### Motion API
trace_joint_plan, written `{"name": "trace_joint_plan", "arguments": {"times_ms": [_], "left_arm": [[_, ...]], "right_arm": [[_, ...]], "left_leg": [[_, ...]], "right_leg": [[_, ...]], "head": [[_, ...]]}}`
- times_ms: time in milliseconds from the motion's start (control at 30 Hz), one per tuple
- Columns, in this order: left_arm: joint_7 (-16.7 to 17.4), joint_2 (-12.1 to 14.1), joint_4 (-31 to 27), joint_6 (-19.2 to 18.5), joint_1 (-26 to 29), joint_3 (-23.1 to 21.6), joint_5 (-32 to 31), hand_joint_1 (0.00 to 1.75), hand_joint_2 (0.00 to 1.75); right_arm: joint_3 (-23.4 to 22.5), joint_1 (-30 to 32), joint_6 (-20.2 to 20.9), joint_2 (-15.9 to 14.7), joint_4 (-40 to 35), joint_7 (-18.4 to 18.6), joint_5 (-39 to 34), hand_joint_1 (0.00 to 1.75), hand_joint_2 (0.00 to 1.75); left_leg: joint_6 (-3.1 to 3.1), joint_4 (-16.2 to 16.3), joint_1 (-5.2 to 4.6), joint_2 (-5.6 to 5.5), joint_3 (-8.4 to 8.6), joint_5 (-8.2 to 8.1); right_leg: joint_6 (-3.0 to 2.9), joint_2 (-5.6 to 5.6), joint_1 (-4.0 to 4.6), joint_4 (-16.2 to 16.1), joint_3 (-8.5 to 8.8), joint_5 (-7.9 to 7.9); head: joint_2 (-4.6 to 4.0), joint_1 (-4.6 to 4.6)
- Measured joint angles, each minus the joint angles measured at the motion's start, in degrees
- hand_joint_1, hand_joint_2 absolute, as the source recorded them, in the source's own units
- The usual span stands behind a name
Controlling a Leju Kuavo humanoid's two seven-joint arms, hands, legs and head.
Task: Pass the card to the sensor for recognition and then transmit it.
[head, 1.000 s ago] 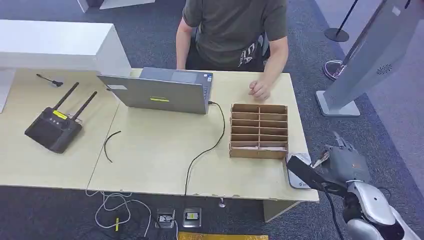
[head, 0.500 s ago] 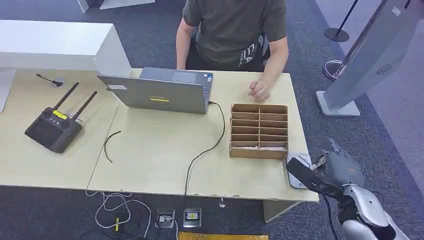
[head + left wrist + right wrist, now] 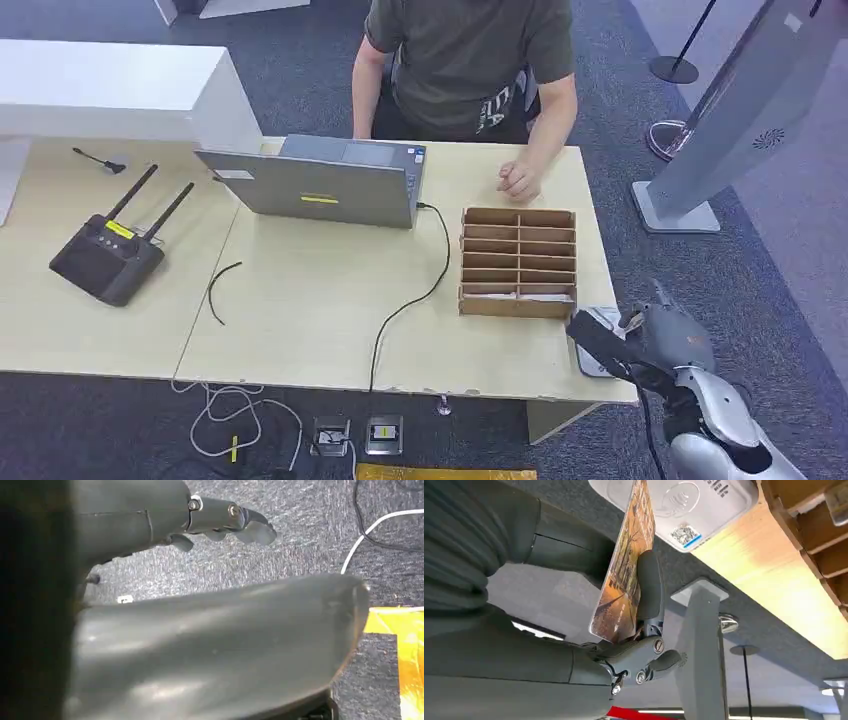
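The right hand (image 3: 665,338) is pinching a picture card (image 3: 624,575) between its thumb and a dark finger, and is holding it on edge just above the white card reader (image 3: 597,342) that is sitting at the near right corner of the light wooden table (image 3: 310,300). In the right wrist view the card's far edge is reaching over the reader beside its contactless symbol, though whether it is touching the reader cannot be told. Just beyond the reader, a cardboard slotted organizer (image 3: 518,262) is lying on the table, its nearest slots holding something flat and pale. The left hand (image 3: 225,522) is hanging over grey carpet with its fingers loosely extended and nothing in them. A person's hand (image 3: 518,180) is resting on the table beside a grey laptop (image 3: 325,185).
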Motion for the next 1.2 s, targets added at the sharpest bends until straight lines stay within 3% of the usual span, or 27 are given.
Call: {"name": "trace_joint_plan", "arguments": {"times_ms": [433,867,1200], "left_arm": [[0.0,0.2,0.0,-0.3,0.0,0.1,-0.3,0.0,0.0],[0.0,0.3,-0.3,-0.1,0.1,0.2,0.5,0.0,0.0],[0.0,0.5,-0.7,-0.2,0.2,0.2,0.7,0.0,0.0]], "right_arm": [[2.7,0.1,-5.1,-0.5,2.5,-0.3,-3.8,1.75,1.75],[6.1,-2.0,-5.8,0.4,5.7,-3.0,-6.7,1.75,1.75],[8.7,-3.8,-8.7,1.3,9.4,-3.9,-9.4,1.75,1.75]], "left_leg": [[0.0,0.0,0.0,0.07,0.01,0.0],[0.0,0.0,0.0,0.08,0.0,0.0],[0.0,0.0,0.0,0.09,0.03,0.0]], "right_leg": [[0.0,0.09,0.0,0.0,0.0,0.0],[0.0,0.09,0.0,0.0,0.0,0.0],[0.0,0.12,0.0,0.0,0.01,0.0]], "head": [[0.0,0.0],[0.0,0.02],[0.0,0.02]]}}
